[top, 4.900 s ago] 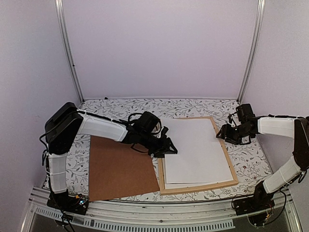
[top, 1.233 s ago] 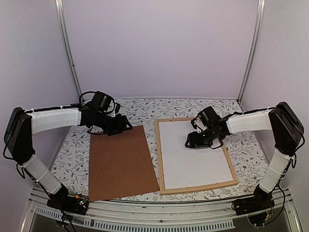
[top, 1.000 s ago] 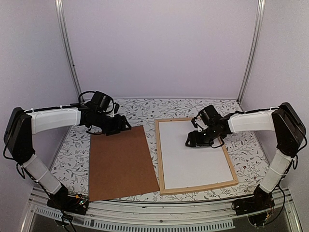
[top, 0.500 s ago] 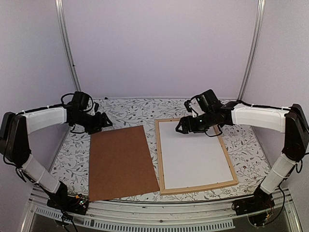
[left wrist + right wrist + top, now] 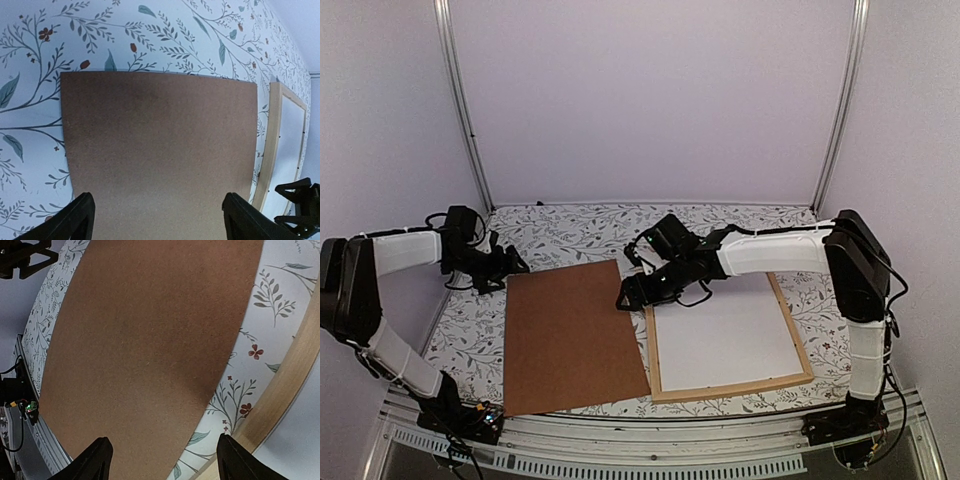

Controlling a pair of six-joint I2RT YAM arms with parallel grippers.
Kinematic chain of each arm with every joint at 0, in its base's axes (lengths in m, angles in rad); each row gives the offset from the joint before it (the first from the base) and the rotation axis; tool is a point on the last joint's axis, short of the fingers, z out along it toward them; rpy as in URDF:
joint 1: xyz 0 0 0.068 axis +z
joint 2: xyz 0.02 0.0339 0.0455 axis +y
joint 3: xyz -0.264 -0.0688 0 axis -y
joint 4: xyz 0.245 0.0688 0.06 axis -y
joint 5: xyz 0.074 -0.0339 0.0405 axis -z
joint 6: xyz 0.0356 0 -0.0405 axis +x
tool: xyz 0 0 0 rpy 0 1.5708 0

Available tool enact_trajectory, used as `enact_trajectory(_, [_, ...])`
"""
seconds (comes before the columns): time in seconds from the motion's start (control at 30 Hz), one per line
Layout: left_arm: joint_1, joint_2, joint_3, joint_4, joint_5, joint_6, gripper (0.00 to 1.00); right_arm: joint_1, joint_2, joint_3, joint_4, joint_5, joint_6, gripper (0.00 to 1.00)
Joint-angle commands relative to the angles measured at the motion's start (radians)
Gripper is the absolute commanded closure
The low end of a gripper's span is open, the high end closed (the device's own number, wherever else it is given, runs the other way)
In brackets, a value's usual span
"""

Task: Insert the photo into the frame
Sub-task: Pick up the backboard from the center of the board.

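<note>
The photo (image 5: pixel 725 335) lies white back up inside the frame (image 5: pixel 732 387), its picture side hidden, and the thin wooden bars show all round it. The frame lies flat on the right half of the flower-patterned table (image 5: pixel 580 225). Just beside its left bar, with a narrow strip of table between them, lies a plain brown backing board (image 5: pixel 570 335), also flat, its near corner close to the table's front edge. The right arm extends across the frame's far end, and the right pincer (image 5: pixel 628 297) hangs over the gap between the frame's far left corner and the board. In the right wrist view its fingers (image 5: pixel 95 460) stand wide apart with nothing between them. The left pincer (image 5: pixel 510 266) hovers over the table just off the board's far left corner. Its fingers (image 5: pixel 75 222) are also spread wide and empty, pointing toward the board.
</note>
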Motion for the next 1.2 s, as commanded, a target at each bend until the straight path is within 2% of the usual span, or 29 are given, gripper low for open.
enact_trajectory(0.0, [0.045, 0.007, -0.051, -0.017, 0.023, 0.010, 0.09, 0.039, 0.081, 0.076, 0.011, -0.045, 0.046, 0.25])
enact_trajectory(0.23, [0.059, 0.020, -0.099, -0.001, 0.032, 0.008, 0.10, 0.053, 0.162, 0.130, -0.055, -0.048, 0.088, 0.26])
enact_trajectory(0.73, [0.059, -0.028, -0.185, -0.024, 0.036, -0.041, 0.11, 0.019, 0.160, 0.118, -0.195, 0.144, 0.122, 0.26])
enact_trajectory(1.17, [0.016, -0.104, -0.319, 0.031, 0.015, -0.163, 0.11, -0.013, 0.152, 0.119, -0.190, 0.124, 0.096, 0.25])
